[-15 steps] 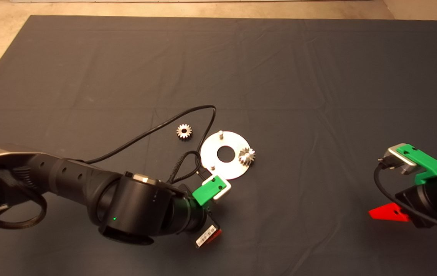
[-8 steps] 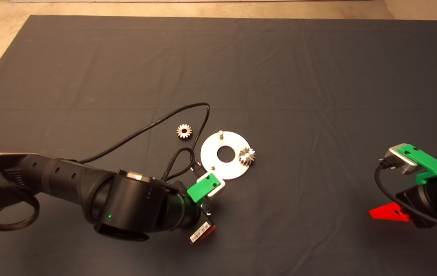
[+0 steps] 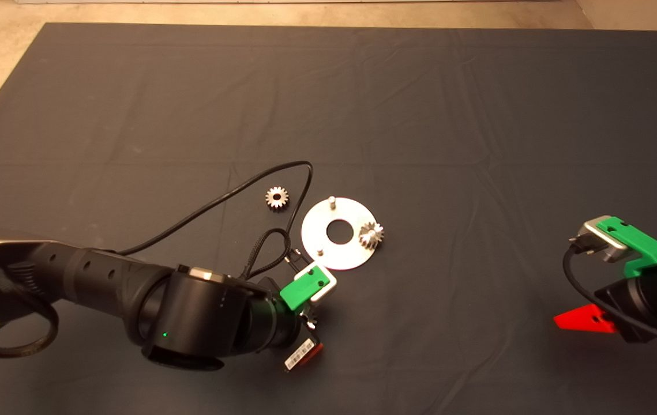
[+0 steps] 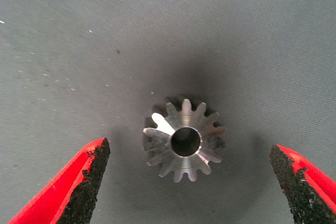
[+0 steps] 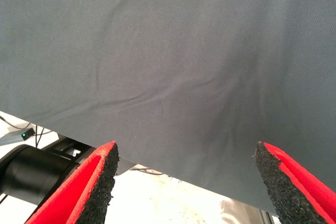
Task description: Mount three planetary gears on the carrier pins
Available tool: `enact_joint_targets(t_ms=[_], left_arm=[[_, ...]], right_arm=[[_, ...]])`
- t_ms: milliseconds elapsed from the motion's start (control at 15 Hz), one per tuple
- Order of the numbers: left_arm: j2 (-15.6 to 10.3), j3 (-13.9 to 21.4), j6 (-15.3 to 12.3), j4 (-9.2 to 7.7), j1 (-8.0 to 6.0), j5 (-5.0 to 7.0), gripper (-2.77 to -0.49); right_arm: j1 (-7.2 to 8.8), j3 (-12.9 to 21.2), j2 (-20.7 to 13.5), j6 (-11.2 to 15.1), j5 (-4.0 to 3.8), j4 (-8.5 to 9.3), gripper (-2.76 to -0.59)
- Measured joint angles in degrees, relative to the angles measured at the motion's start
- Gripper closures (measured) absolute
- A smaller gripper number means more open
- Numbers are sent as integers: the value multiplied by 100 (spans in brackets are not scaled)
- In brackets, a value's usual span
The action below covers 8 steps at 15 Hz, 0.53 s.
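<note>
- Surface: dark mat [image 3: 420, 104] over the table, pale floor showing past its far edge.
- Carrier disc [image 3: 340, 253] lies flat near mat centre. 1 gear [image 3: 371, 235] already sits on the pin at the disc's 3 o'clock rim. 2 pins are bare: 1 at 12 o'clock [image 3: 331, 200], 1 at about 7 o'clock [image 3: 319, 252].
- A 2nd gear [image 3: 277, 197] lies loose on the mat at roughly 10 o'clock from the disc, near it but not touching; a black cable [image 3: 213, 210] loops just beside it.
- The 3rd gear [image 4: 183, 139] shows whole only in the left wrist view: flat on the mat, bore up. The head view shows part of it beside the left wrist.
- Left gripper [image 4: 189, 182] hangs off the disc's 7 o'clock edge, fingers spread wide, holding nothing. The gear sits between the 2 pads, clear of both, slightly nearer the left-hand pad [image 4: 89, 182].
- Key relation: gear bore axis is vertical, in line with the approach, so the gripper is almost centred on it. Judgement: a straight descent and closure across the teeth should take it; a small shift toward the gear's centre would even the contact.
- Nearest empty pin is the 7 o'clock one, just beside this arm.
- Right gripper [image 5: 184, 182] waits at the mat's 4 o'clock edge, fingers wide, empty, well apart from the disc.
</note>
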Motion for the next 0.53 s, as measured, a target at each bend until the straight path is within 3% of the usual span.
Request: enact_joint_targets(t_ms=[533], left_arm=[[-51,0,2,268,127,2,-215]], right_arm=[[0,0,-1,1,2,0,-192]])
